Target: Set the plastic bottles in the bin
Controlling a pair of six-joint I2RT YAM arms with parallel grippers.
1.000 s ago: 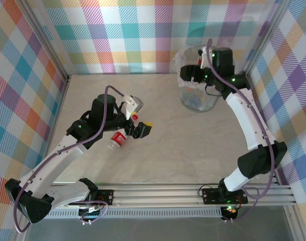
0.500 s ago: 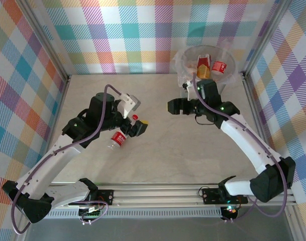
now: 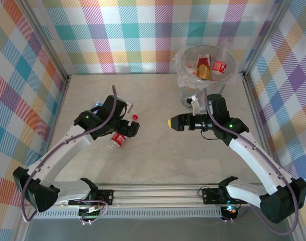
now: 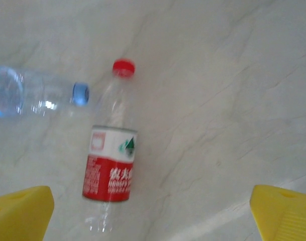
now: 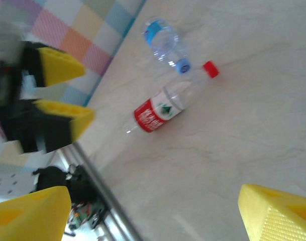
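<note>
High above red-labelled bottle [image 4: 110, 165], left hand [image 4: 151, 213] spread wide, right hand [image 5: 153, 216] spread

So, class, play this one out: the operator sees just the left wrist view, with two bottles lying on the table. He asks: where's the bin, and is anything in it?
Observer: The bin stands at the far right corner of the table, with several bottles inside it.
Operator: And where is the other gripper?
Observer: The right gripper is open and empty over mid-table, pointing toward the red-label bottle.
</note>
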